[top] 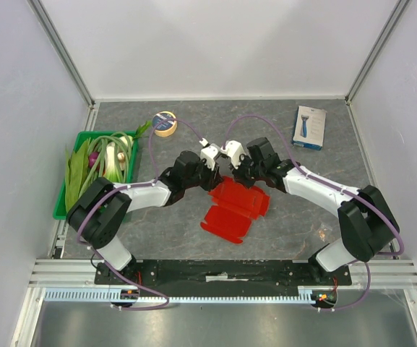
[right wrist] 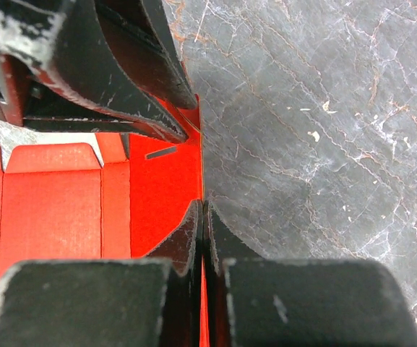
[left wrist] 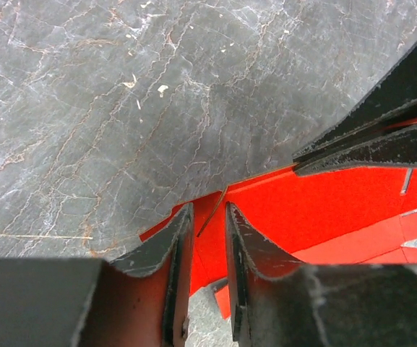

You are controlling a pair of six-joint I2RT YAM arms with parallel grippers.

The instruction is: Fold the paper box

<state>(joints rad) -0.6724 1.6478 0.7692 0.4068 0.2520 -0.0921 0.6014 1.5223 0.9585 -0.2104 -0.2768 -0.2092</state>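
**Top external view: box [top: 231,208] gripped at its far edge**

The red box lies unfolded and mostly flat at mid-table [top: 295,235], just beyond the arm bases. The right gripper [right wrist: 203,217] is clenched on the raised far edge, with a red sliver pinched between its jaws. The left gripper [left wrist: 208,217], just beside it, straddles the same edge with jaws narrowly parted.
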